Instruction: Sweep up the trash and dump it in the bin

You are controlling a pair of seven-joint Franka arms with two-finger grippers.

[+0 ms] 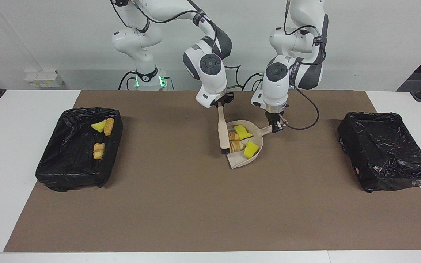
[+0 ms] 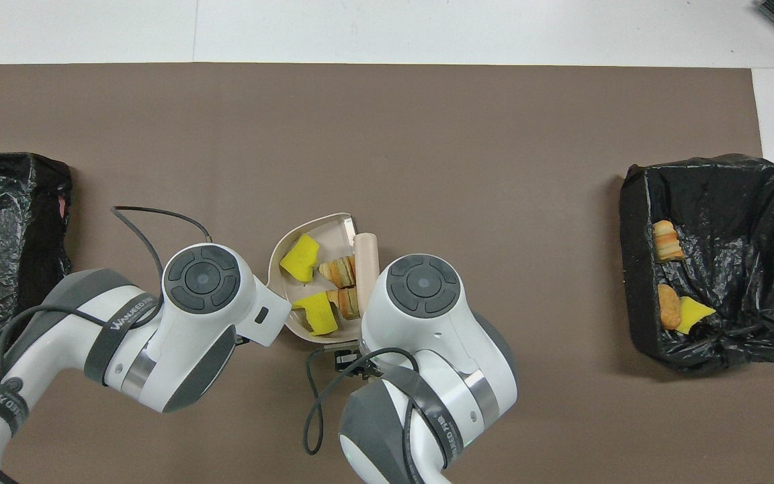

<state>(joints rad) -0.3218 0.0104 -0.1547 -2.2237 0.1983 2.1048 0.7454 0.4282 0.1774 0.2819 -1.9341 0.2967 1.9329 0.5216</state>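
A beige dustpan (image 1: 240, 161) (image 2: 328, 231) lies mid-table with my left gripper (image 1: 276, 126) shut on its handle. In the pan lie pieces of trash: two yellow bits (image 1: 242, 131) (image 2: 299, 256) and two bread pieces (image 1: 236, 145) (image 2: 338, 271). My right gripper (image 1: 220, 105) is shut on the handle of a beige brush (image 1: 223, 131) (image 2: 365, 267). The brush's dark bristles stand at the pan's mouth against the bread. More trash (image 1: 99, 126) (image 2: 668, 240) lies in the black-lined bin (image 1: 72, 171) (image 2: 716, 181) at the right arm's end. In the overhead view both wrists cover the fingers.
A second black-lined bin (image 1: 386, 160) (image 2: 4, 202) stands at the left arm's end of the table with nothing showing inside. A brown mat (image 1: 210, 212) covers the table between the bins. A black cable (image 2: 152, 222) loops from the left wrist.
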